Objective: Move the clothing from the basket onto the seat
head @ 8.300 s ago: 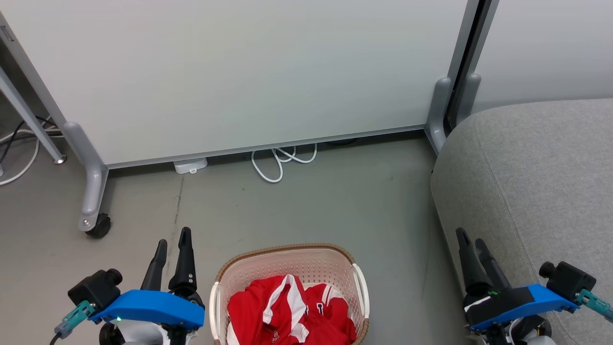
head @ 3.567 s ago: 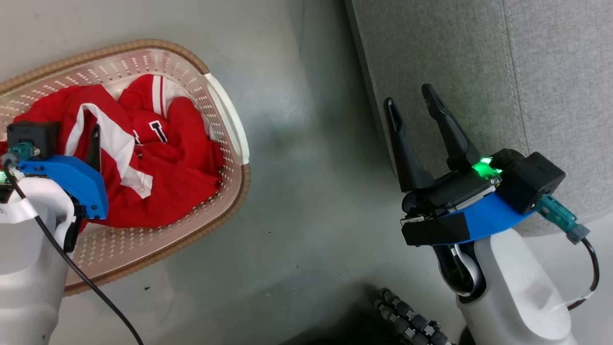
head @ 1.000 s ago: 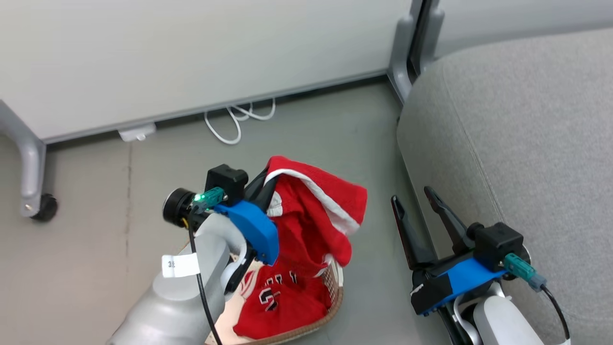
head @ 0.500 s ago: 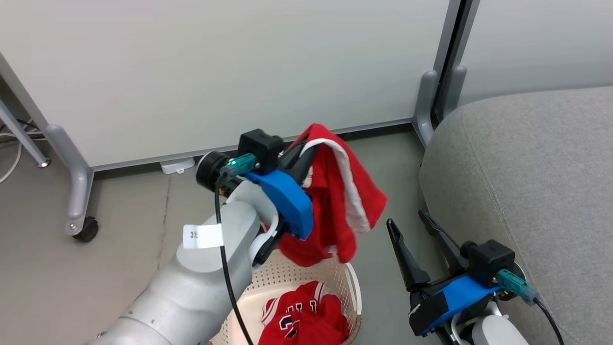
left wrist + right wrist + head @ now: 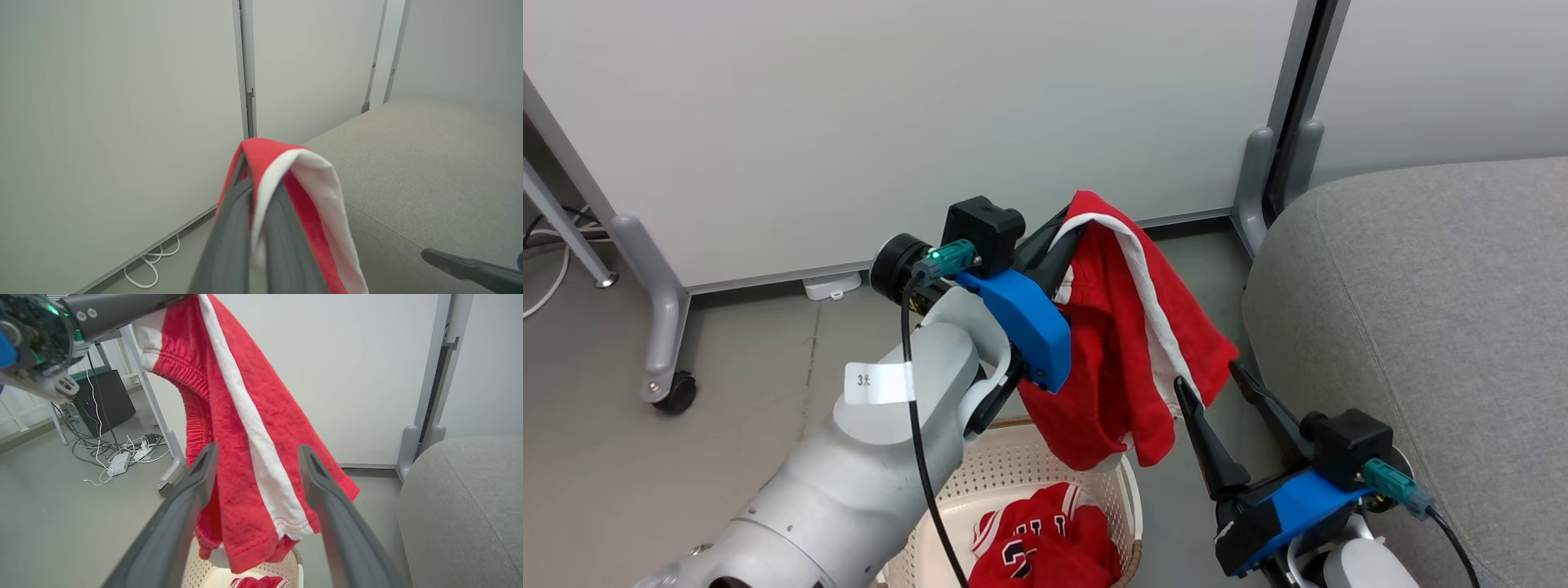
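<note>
Big grey seat [image 5: 1421,327] off to the right. Low on the floor beside it, the basket [image 5: 1125,490], a red jersey [image 5: 1045,547] crumpled inside. Above the basket, red shorts [image 5: 1127,343] with a white stripe dangle in mid-air, pinched tight at the top by the left tool [image 5: 1054,245]. The right tool [image 5: 1207,377] sits low by the seat, fingers spread wide, gripping nothing.

Pale grey forearms [image 5: 874,465] carry blue wrist covers [image 5: 1025,322], black cameras [image 5: 980,233] and dark tapered fingers [image 5: 1205,437].
</note>
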{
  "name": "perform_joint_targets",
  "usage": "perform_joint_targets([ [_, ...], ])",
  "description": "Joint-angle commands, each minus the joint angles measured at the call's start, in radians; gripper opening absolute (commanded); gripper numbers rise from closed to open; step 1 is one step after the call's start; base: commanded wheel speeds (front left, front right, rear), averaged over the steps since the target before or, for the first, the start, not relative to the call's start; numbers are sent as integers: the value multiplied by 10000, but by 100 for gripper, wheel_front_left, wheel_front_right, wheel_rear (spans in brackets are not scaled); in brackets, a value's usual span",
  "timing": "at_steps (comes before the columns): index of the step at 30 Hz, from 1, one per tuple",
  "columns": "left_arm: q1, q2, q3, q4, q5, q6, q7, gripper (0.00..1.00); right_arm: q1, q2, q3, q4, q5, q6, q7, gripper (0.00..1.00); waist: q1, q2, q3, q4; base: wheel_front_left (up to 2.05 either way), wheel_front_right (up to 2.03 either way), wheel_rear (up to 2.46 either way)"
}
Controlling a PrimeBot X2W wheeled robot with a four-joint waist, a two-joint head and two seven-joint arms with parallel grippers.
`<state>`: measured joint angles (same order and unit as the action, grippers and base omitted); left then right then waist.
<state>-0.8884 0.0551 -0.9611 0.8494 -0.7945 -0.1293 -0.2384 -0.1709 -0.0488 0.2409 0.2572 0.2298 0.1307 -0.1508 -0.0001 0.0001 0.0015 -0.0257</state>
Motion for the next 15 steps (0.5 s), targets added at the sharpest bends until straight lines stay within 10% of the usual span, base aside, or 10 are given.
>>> perform_joint_targets([
  [1, -178, -24, -90, 31, -78, -22, -48, 0, 126, -29, 17, -24, -33, 3, 19, 100, 1, -1, 21, -4, 0, 0, 0],
  [15, -404, -41, -575, 65, -329, -21, -90, 0, -1533, -29, 796, 1164, -289, 1, 258, 100, 1, -1, 410, 34, 0, 0, 0],
])
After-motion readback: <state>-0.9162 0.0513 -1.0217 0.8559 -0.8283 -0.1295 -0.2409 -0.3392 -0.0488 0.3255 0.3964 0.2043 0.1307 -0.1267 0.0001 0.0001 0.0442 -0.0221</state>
